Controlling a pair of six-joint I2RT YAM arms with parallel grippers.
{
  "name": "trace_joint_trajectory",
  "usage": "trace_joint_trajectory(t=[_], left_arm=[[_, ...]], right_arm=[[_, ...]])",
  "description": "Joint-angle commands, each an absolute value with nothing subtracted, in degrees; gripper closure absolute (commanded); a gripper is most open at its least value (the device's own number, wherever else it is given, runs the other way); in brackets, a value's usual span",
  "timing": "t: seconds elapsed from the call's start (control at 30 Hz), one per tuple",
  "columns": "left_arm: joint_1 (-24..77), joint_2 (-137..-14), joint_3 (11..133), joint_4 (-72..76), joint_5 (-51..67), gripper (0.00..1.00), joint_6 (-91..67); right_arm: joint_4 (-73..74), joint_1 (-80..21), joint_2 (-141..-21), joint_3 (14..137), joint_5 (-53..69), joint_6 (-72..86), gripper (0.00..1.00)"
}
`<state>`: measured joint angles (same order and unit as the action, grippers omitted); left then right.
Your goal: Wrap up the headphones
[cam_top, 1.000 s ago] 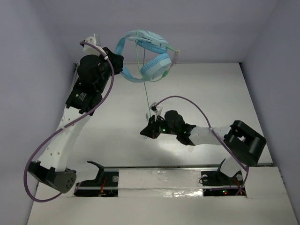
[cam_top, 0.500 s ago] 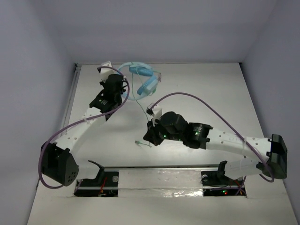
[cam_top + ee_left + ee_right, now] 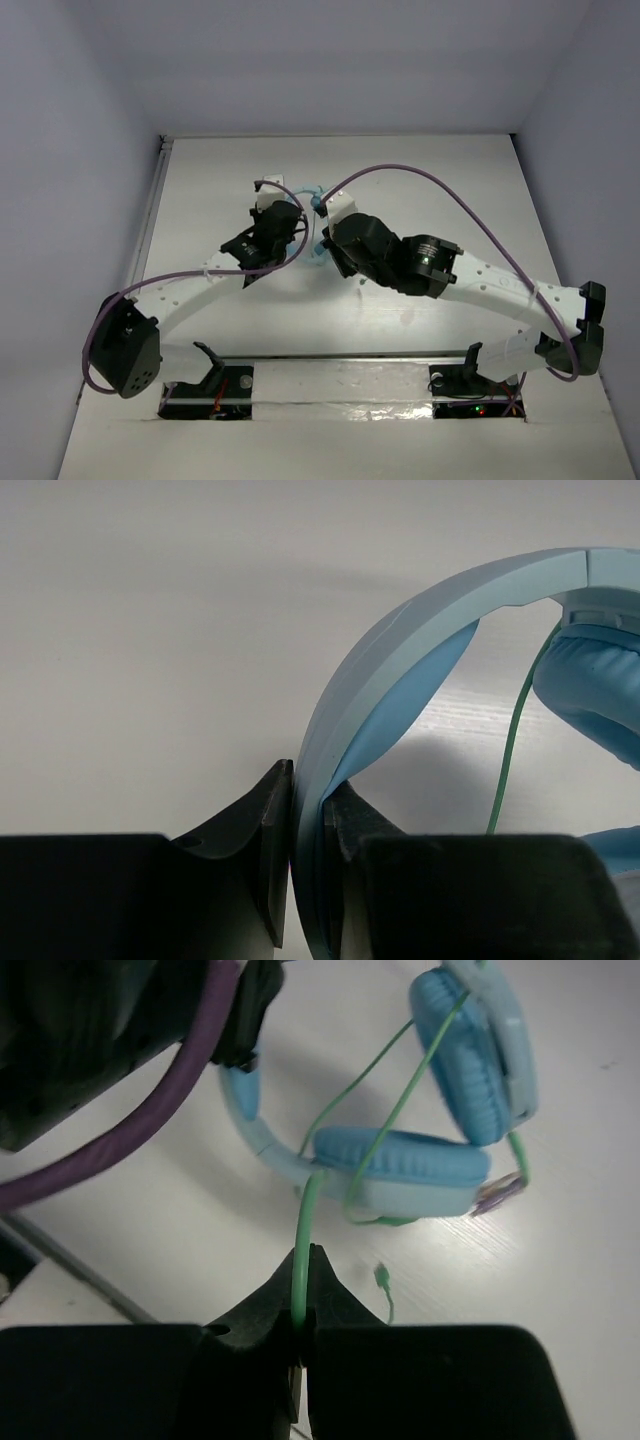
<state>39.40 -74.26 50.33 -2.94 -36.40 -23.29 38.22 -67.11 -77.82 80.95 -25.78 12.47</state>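
Note:
The light blue headphones (image 3: 400, 1165) lie low over the white table, their two padded earcups close together. My left gripper (image 3: 308, 780) is shut on the curved headband (image 3: 400, 640), which runs up and to the right toward an earcup (image 3: 600, 680). The thin green cable (image 3: 365, 1150) loops over the earcups, and my right gripper (image 3: 303, 1260) is shut on it just below them. The cable's plug end (image 3: 380, 1278) lies loose on the table. In the top view both grippers meet mid-table and cover most of the headphones (image 3: 318, 192).
Thick purple robot cables (image 3: 440, 190) arc over both arms. The left arm's body and purple cable (image 3: 150, 1140) fill the upper left of the right wrist view. Walls enclose the table (image 3: 480, 180) on the left, back and right.
The left arm has brought the headphones down from high at the back to mid-table. The right arm has moved up beside them, still pinching the cable.

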Motion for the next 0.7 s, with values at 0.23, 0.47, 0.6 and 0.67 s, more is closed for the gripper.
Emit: trace_joint_trajectory(t=[0.23, 0.47, 0.6, 0.67], left_arm=[[44.6, -65.6, 45.7, -3.8, -29.8, 1.0, -24.8], [46.1, -64.3, 48.4, -9.4, -25.1, 1.0, -25.8], [46.1, -63.1, 48.8, -11.5, -22.9, 1.0, -25.4], [46.7, -62.8, 48.8, -12.3, -21.7, 1.0, -25.1]], right_arm=[[38.4, -67.1, -80.2, 83.6, -46.8, 4.6, 0.93], [34.0, -65.8, -81.6, 81.9, -49.0, 2.0, 0.79], [32.0, -63.6, -81.8, 80.6, -48.3, 1.8, 0.73], [31.2, -62.9, -81.3, 79.7, -46.3, 2.5, 0.75]])
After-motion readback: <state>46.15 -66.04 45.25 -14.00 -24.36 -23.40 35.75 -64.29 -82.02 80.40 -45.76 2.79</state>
